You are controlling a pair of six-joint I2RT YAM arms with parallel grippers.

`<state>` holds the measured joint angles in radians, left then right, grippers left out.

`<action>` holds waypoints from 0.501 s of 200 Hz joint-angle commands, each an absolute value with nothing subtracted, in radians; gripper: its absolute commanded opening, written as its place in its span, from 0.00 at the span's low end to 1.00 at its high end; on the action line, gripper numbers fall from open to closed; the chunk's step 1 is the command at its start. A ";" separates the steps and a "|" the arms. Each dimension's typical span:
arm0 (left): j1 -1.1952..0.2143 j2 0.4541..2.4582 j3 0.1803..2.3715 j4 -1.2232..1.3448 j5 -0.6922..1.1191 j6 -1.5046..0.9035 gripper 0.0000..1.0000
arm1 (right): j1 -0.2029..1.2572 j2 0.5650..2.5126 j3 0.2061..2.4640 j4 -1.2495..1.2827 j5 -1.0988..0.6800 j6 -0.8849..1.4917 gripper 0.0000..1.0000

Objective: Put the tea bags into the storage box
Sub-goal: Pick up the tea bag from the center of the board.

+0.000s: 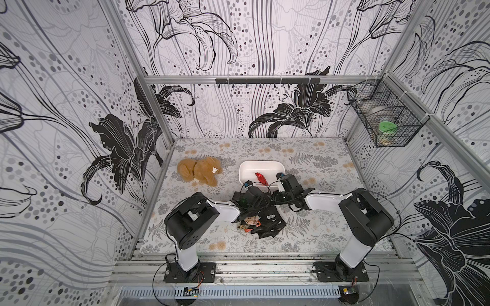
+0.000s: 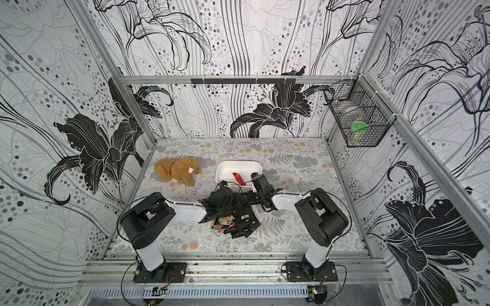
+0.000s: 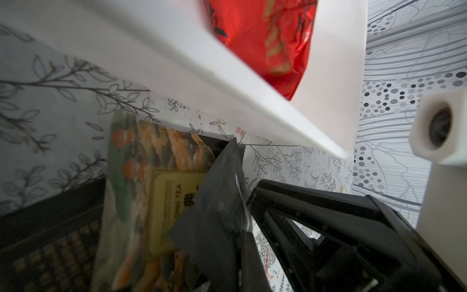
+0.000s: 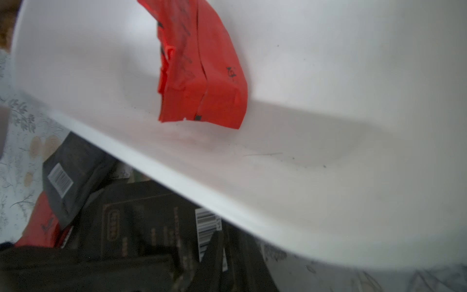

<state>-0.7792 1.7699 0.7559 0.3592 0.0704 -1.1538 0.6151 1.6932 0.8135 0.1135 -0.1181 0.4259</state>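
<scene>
The box point(image 1: 261, 162) is a plain white tub with no marking, its long axis running 9 to 3 in both top views. It sits just past the table's middle. One red bag point(image 1: 261, 178) lies inside near the middle of the near wall, its length running 11 to 5. It carries black characters too blurred to read.

The pile of tea bags point(image 1: 265, 220) lies on the table at 6 o'clock from the box, touching its near wall. Most are black with white barcode stickers point(image 4: 60, 179). One printed bag point(image 3: 156, 192) has a yellow panel reading "ONG TEA" beside a Chinese character.

The left gripper point(image 3: 242, 222) is over the pile's far edge, close to the near wall. Its jaws are together, and a black bag point(image 3: 217, 202) stands on edge out of them. The right gripper point(image 1: 280, 186) is at the 5 o'clock corner; whether its jaws are apart or together cannot be told.

The table point(image 1: 318, 164) is covered in pale cloth printed with grey ferns and tan flowers. A plush toy point(image 1: 198, 172) lies at 9 o'clock from the box. The walls point(image 1: 66, 119) show black lilies and dots, framed in aluminium. A wire basket point(image 1: 384, 119) hangs at 2 o'clock.
</scene>
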 commanded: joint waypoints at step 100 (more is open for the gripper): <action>-0.799 1.283 0.732 -0.183 -0.197 -0.920 0.00 | 0.622 1.348 0.613 0.211 0.203 0.488 0.72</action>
<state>-0.7925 1.3670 0.6769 0.0650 -0.0364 -1.0237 0.6178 1.3846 0.6456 0.1955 0.1356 0.4694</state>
